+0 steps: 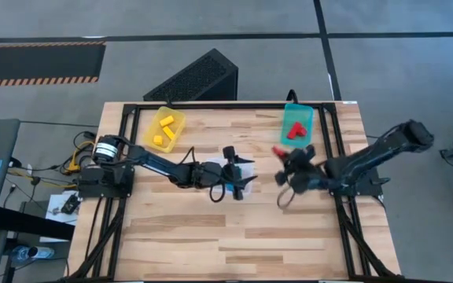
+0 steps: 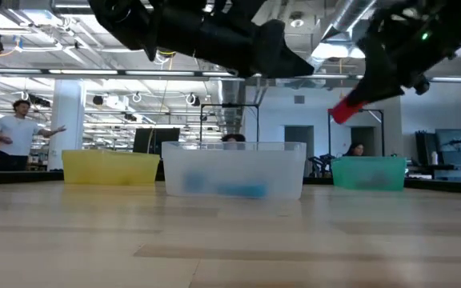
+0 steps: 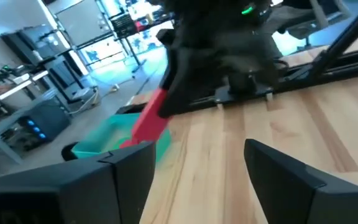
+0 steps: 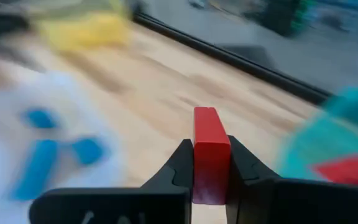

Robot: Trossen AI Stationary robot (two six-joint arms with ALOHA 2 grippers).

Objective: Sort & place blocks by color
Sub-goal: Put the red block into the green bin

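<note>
Right gripper of mine is clamped on a red block, held in the air just short of the teal bin. It looks light, rigid and smooth, so I pinch its flat sides near mid-length. Across from the bin, my left gripper hangs open and empty.

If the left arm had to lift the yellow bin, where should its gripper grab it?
A judgement: take the yellow bin by its rim, coming straight down over one long wall, one finger inside and one outside. It stands upright and open-topped, its walls are thin, and the yellow blocks lie in its middle. The left gripper is open.
</note>
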